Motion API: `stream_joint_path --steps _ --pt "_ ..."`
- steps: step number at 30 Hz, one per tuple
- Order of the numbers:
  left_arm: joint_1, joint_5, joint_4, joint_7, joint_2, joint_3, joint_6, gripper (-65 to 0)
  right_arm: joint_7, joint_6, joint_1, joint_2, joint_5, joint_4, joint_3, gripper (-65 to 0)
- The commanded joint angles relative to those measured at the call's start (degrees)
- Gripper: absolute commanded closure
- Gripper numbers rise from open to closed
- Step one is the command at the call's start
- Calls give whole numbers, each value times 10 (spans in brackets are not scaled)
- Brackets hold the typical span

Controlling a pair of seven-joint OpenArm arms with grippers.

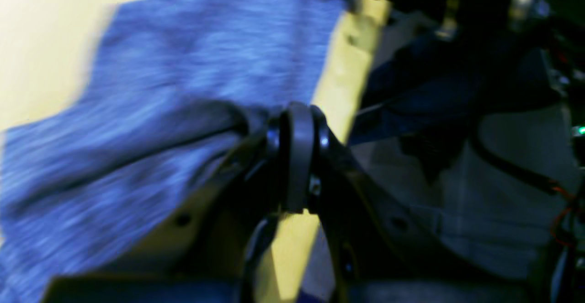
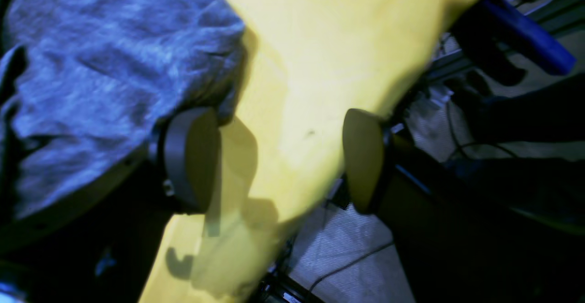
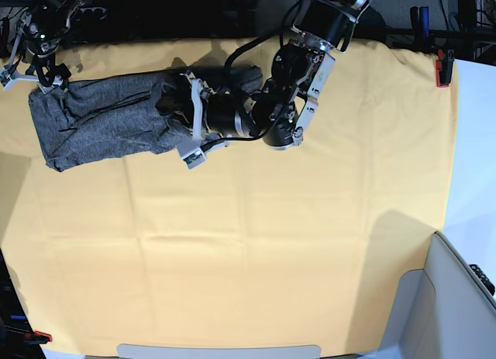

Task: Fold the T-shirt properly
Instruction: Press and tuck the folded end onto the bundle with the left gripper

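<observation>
Base view shows one T-shirt (image 3: 101, 122), dark grey and bunched into a long roll, lying on the yellow-orange table cloth (image 3: 248, 243) near the far left corner of the table. Two arms reach over it. The left gripper (image 3: 184, 122) comes in from the right side of this view and is held well above the cloth, its tip at the right end of the shirt. The right gripper (image 3: 31, 68) sits at the far left corner, just beside the shirt's other end.

Left wrist view, though blurred, shows the left gripper (image 1: 299, 124) with its jaws pressed together, and a fold of the T-shirt (image 1: 183, 88) runs right up to the tips; it seems to be pinched there, but the blur makes the exact contact hard to read. A strip of table cloth (image 1: 343, 74) shows beyond the fabric.

Right wrist view shows the right gripper (image 2: 279, 156) spread wide, its two pads well apart with only table cloth (image 2: 320, 56) between them. One pad (image 2: 189, 156) sits just beside the crumpled edge of the T-shirt (image 2: 100, 74), holding nothing.

Two red clamps show in the base view, one at the far right edge (image 3: 442, 68) and one at the near left corner (image 3: 40, 336).
</observation>
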Motion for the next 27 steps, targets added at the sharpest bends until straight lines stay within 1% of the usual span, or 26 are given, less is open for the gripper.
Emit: stream_joint_path --steps 1,4,9,12,15,19,24,27 --pt "-12 -14 13 -11 7 -3 -4 -1 12 -1 1 2 -2 6 2 -424" --pt "-12 -14 39 -15 2 -8 -5 -1 12 -1 1 3 -2 5 2 -424" --pt "-9 -14 93 -11 -48 -81 -2 -1 12 -1 1 0 -2 5 2 -424" --pt "-4 -14 118 -11 -81 -108 -2 -1 12 -1 1 0 -2 5 2 -424" --pt "20 -14 124 -11 -102 -122 -2 -1 12 -1 1 0 -2 5 2 -424" --pt "53 -12 124 -13 -104 -132 -2 -1 12 -1 3 0 -2 5 2 -424" --pt "71 -12 123 -15 -100 -126 -2 -1 12 -1 4 0 -2 5 2 -424" --pt "69 -12 121 -17 -90 -102 -1 -1 12 -1 2 0 -2 5 2 -424"
